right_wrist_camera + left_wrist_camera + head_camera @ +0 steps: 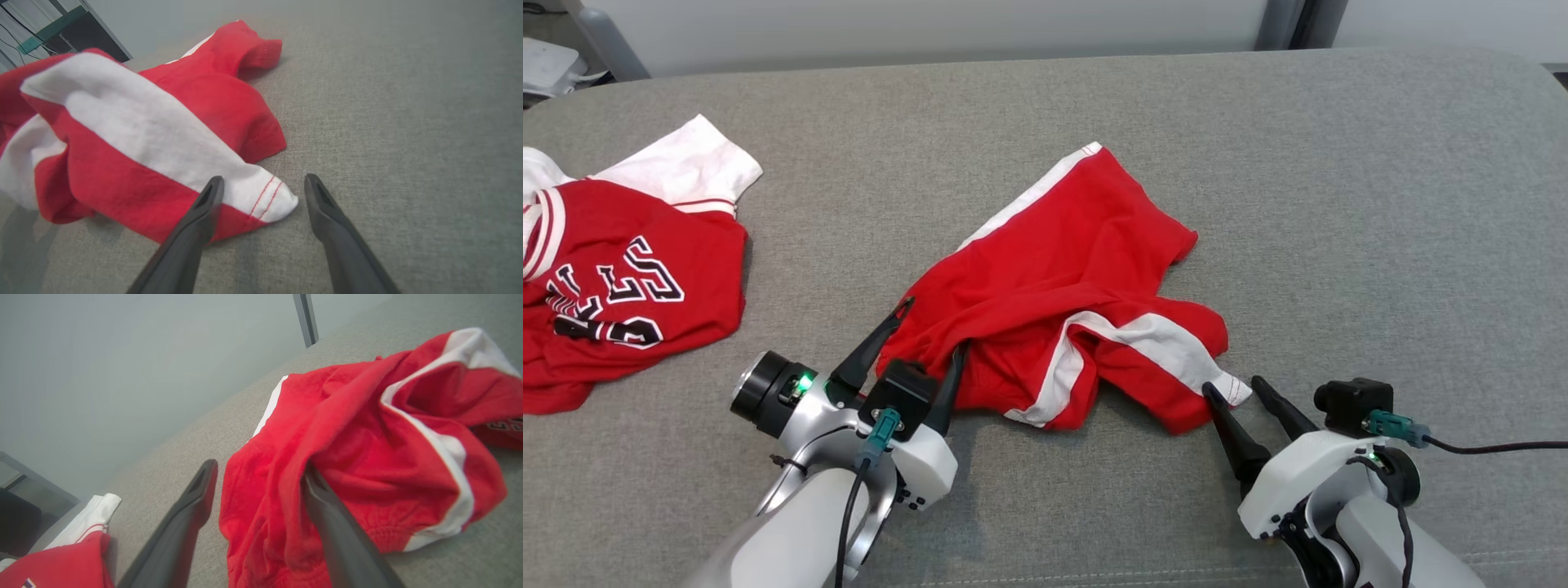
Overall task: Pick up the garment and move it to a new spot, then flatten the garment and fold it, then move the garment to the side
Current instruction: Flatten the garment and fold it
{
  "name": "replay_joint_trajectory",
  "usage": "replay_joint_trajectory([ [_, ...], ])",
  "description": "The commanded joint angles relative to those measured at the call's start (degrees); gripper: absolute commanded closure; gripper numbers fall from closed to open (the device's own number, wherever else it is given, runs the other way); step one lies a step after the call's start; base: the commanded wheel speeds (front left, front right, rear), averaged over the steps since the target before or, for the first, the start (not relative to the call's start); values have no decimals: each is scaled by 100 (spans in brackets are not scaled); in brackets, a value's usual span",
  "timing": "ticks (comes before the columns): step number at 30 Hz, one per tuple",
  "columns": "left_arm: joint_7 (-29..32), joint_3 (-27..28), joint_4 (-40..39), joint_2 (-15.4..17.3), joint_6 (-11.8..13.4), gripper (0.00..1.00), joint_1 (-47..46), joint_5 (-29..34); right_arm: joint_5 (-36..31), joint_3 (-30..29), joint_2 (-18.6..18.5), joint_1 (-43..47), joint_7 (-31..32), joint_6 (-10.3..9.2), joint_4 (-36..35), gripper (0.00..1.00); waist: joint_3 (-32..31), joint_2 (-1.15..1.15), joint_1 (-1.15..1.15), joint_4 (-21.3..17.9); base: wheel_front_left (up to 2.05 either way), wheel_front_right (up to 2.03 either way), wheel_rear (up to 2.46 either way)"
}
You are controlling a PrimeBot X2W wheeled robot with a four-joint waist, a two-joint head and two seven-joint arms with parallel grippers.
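The red shorts (pixel 1078 278) with white side stripes lie crumpled near the middle of the grey cushion (pixel 1339 204), one leg reaching toward 12 o'clock and the other folded across toward 4 o'clock. They are not flat yet.

At the shorts' 8 o'clock edge the left gripper (pixel 935 325) has its fingers spread, a ridge of waistband cloth between them and one tip tucked against a fold, nothing pinched. At 5 o'clock the right gripper (pixel 1232 384) is spread too, low over the cushion, with the white hem corner (pixel 269 196) lying just at one fingertip.

The risks, as I judge them:
- The left gripper could close on several bunched layers and drag the pile instead of opening it.
- The right gripper could catch only the corner's tip, which may slip out under tension.
- A fingertip could snag inside a fold.

A red jersey (pixel 629 294) with white sleeves lies well apart at 9 o'clock. It carries black block lettering (pixel 613 302) outlined in white, turned away and creased, so no word can be read. Small dark letters on the shorts, seen from the left wrist, are too small to read.
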Motion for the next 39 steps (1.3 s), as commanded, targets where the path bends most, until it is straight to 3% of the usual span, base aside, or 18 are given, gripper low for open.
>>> replay_joint_trajectory([
  [1,-55,256,-163,116,91,0,-172,-55,84,135,45,-110,-77,8,7,0,22,0,0,47,0,0,0],
  [2,-80,279,-220,87,129,0,-151,-82,152,187,53,-144,-77,8,127,9,30,0,0,79,0,0,0],
  [6,-179,346,-565,-6,221,0,0,-206,274,386,68,-254,-77,8,339,100,36,0,0,165,0,0,0],
  [9,-244,428,-926,-108,177,0,226,-457,244,342,-14,-289,-77,8,361,100,19,0,0,191,0,0,0],
  [12,-213,458,-1314,-223,-116,0,581,-942,76,95,-123,-270,-77,8,289,100,-14,0,0,176,0,0,0],
  [19,479,291,-1736,-373,-442,0,1377,-1795,-293,-92,-224,-105,-77,8,156,100,-130,0,0,43,0,0,0],
  [25,937,-57,-1593,-690,-1010,0,1662,-2433,-378,-151,-249,-80,-77,8,130,100,-113,0,0,35,0,0,0],
  [28,941,-103,-1030,-800,-684,0,1502,-2182,-413,-139,-232,-124,-77,8,106,100,-84,0,0,12,0,0,0],
  [30,748,-76,-645,-875,-342,0,1307,-1891,-421,-117,-229,-163,-77,8,57,100,-67,0,0,-19,0,0,0],
  [32,498,-38,-134,-1042,-181,0,1074,-1773,-436,-135,-279,-204,-77,8,-62,100,-45,0,0,-41,0,0,0],
  [39,-104,-27,835,-1245,-202,0,606,-1651,-476,-146,-409,-218,-77,8,-373,100,-37,0,0,-185,0,0,0],
])
